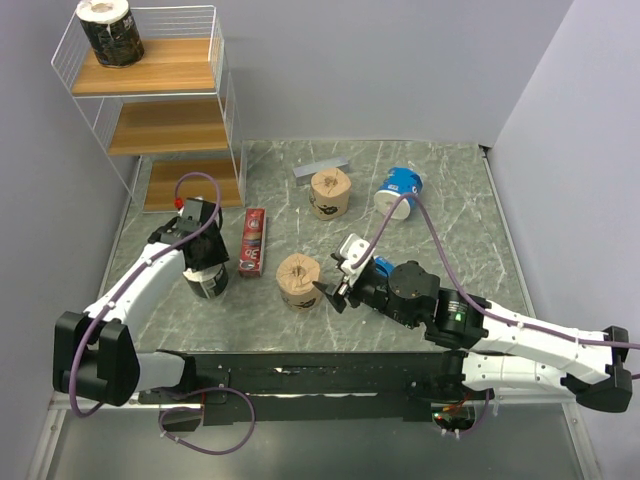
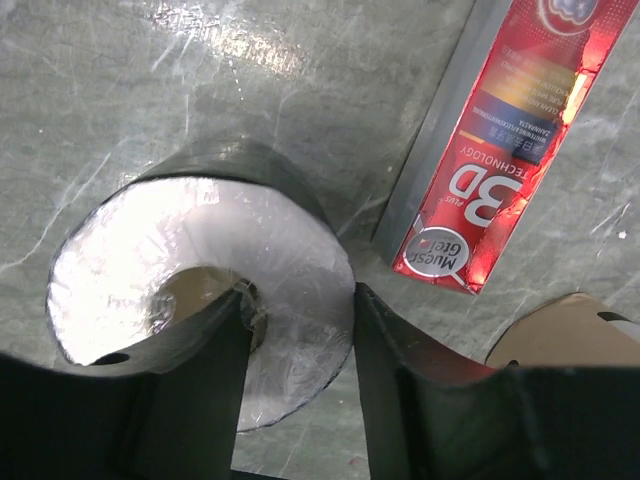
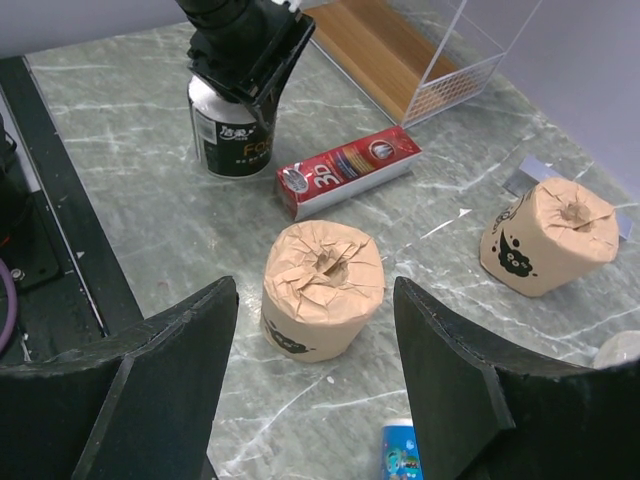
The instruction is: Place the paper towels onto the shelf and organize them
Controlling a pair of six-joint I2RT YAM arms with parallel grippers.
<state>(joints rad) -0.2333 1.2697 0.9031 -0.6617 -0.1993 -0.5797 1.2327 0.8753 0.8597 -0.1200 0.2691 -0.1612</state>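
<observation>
**Arm pose.** The left arm (image 1: 140,285) reaches forward over the left part of the grey marbled counter (image 1: 460,230), with its wrist pitched downward. The left end effector (image 2: 300,305) is clenched on the wall of a black wrapped paper-towel roll (image 2: 150,250). One finger (image 2: 200,390) sits in the core hole and the other finger (image 2: 410,400) sits outside the rim. This roll stands upright on the counter, in front of the white wire-frame shelf with three wooden boards (image 1: 165,125).

The right arm (image 1: 520,335) reaches leftward across the near centre. The right end effector (image 3: 312,290) is released, with its jaws apart, and faces a tan roll with dark cartoon print (image 3: 320,335).

**Clearance.** A strip of counter separates the black roll from the shelf's lowest board. A flat red box (image 1: 253,243) lies just to the right of the black roll, between it and the tan roll.

**Surroundings.**
- A second black roll (image 1: 110,30) stands on the top board.
- A second tan roll (image 1: 330,193) stands at the far centre, and a blue-and-white roll (image 1: 400,188) lies on its side to the right of it.
- A grey rectangular bar (image 1: 320,168) lies behind them.
- A blue-printed item (image 3: 405,450) under the right end effector is only partly visible.
</observation>
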